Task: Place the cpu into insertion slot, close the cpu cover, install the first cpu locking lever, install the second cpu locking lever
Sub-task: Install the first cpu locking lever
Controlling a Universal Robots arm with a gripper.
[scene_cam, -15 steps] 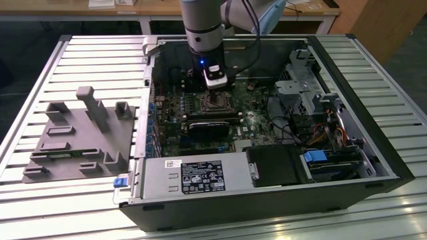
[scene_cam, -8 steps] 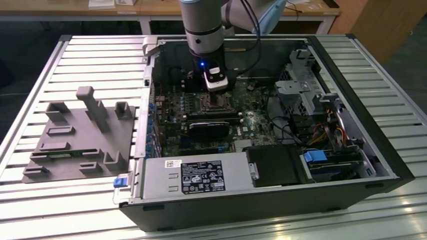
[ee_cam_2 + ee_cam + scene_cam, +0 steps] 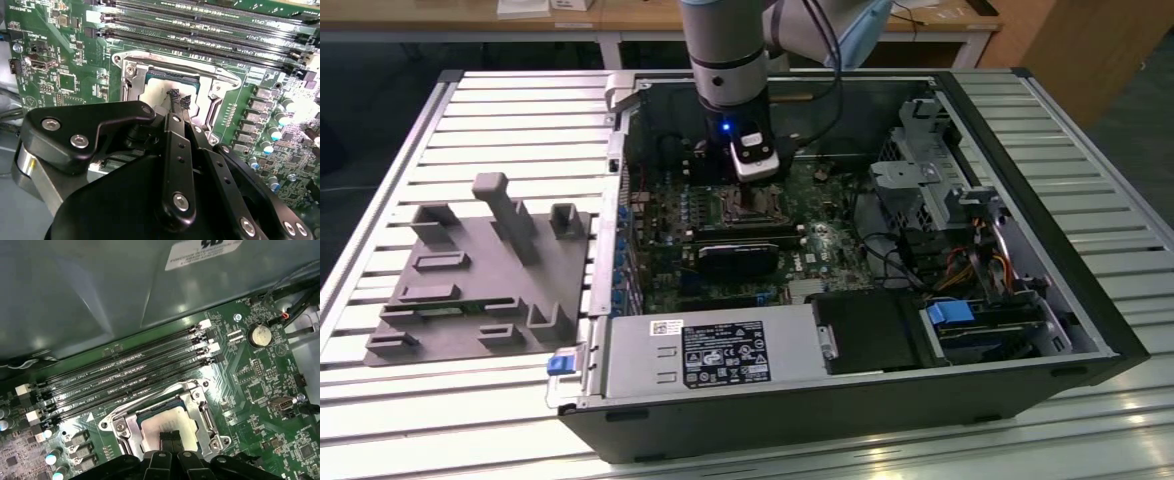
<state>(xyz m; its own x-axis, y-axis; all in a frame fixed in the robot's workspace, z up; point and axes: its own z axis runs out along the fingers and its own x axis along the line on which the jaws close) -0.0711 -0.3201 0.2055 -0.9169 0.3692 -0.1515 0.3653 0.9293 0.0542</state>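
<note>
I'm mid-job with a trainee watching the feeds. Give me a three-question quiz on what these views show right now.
1. True or false: the cpu lies inside the insertion slot.
2. Beside the socket run: A) long black memory slots, B) a fan, C) a hard drive.
3. What is the gripper nearest to?

Key
1. True: its pale top sits within the silver frame in both wrist views.
2. A.
3. The cpu: the fingertips hang close together just above its top. Whether they touch it is unclear.
</note>
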